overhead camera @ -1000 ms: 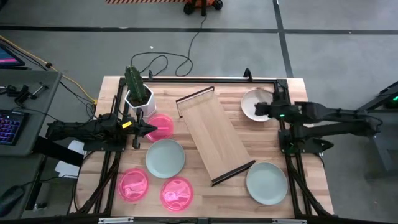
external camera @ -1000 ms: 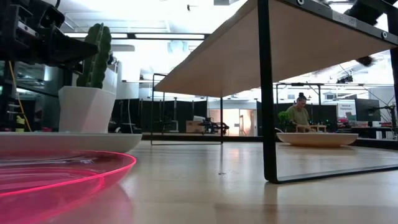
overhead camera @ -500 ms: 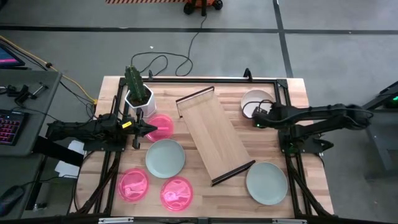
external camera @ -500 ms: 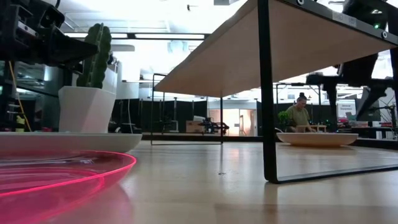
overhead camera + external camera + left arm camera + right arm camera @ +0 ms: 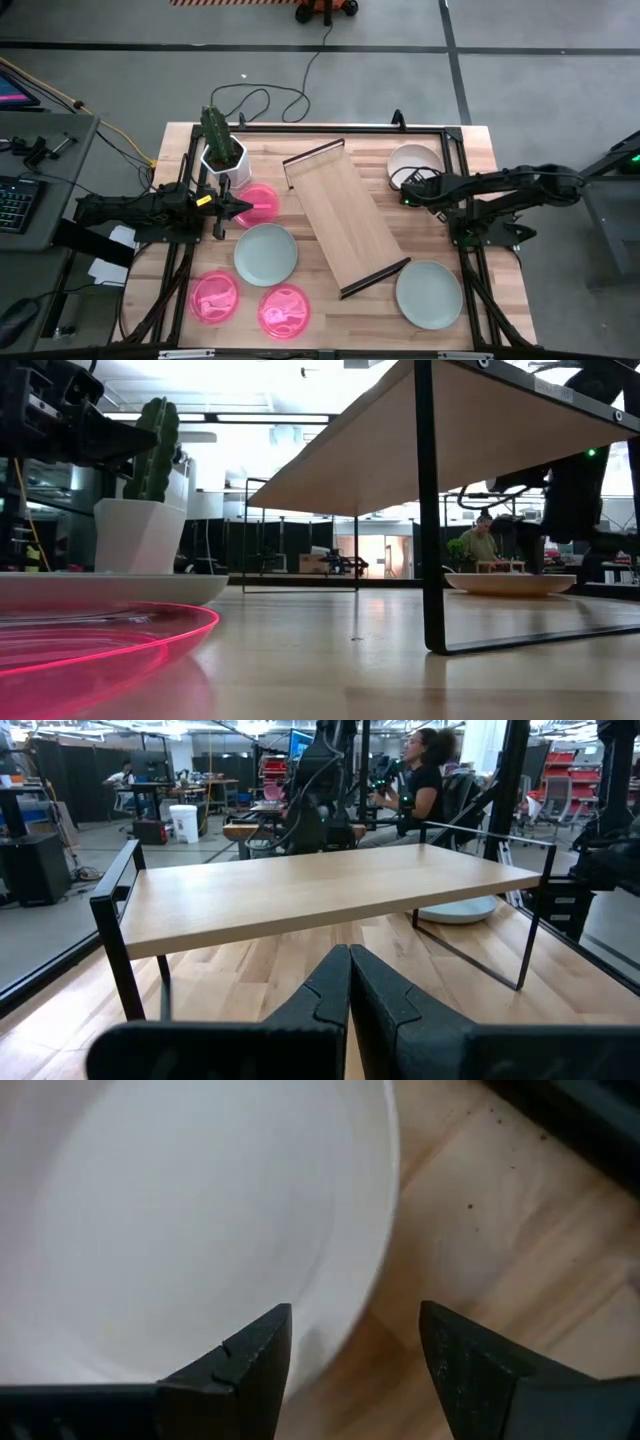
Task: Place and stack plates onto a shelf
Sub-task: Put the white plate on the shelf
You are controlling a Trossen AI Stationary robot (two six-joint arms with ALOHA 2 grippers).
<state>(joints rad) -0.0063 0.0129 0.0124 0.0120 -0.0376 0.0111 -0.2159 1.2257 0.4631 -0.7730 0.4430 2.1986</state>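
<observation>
The white plate (image 5: 415,161) lies flat near the table's far right; the low view shows the white plate (image 5: 510,583) there too. My right gripper (image 5: 404,197) is open and points down over its near rim (image 5: 375,1295), one finger above the plate and one above the bare wood. The shelf (image 5: 345,216) stands slantwise at the table's middle on its dark end brackets. Two sage-green plates (image 5: 265,253) (image 5: 428,293) and three pink plates (image 5: 258,205) (image 5: 215,297) (image 5: 285,310) lie flat on the table. My left gripper (image 5: 232,208) is shut and waits by the far pink plate, facing the shelf (image 5: 320,890).
A white pot with a cactus (image 5: 224,150) stands near the table's far left, beside the left arm. Dark frame rails (image 5: 470,250) run along the table's right side under the right arm. Bare wood shows between the shelf and the white plate. People sit in the room behind.
My right gripper has moved from above the white plate toward the table's near edge, and has come down to the plate's near rim. The plates, the shelf and the left arm have stayed where they were.
</observation>
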